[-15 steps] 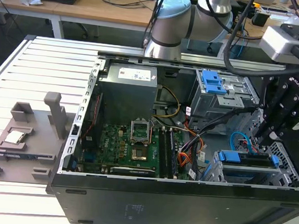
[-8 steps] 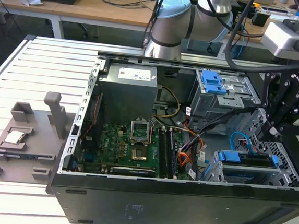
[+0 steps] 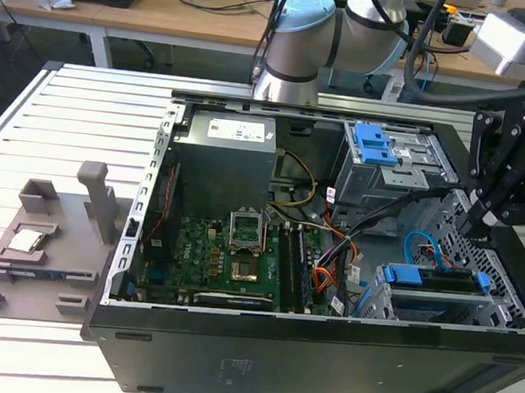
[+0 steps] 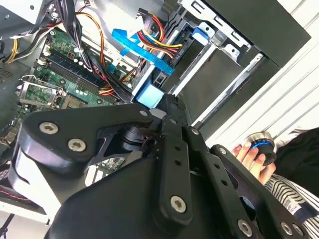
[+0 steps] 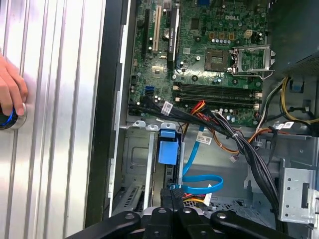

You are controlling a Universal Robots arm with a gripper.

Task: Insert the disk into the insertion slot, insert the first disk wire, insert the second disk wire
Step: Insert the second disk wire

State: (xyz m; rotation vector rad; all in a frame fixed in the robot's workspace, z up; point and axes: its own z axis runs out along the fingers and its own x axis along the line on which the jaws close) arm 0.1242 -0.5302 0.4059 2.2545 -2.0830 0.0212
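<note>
One black gripper (image 5: 172, 191) hung over the drive end of the open black computer case (image 3: 276, 354), its fingers drawn close together at the dark plug of the thin light blue flat cable (image 5: 197, 181); whether they actually pinched the plug I could not tell. Just beside it, the blue-framed silver disk (image 3: 434, 281) sat inside the grey perforated sheet-metal drive cage (image 3: 501, 309). Red and yellow wires (image 4: 157, 40) ran to the disk's end. Outside the case, a hand (image 5: 11, 94) rested on a round knob (image 5: 10, 118).
</note>
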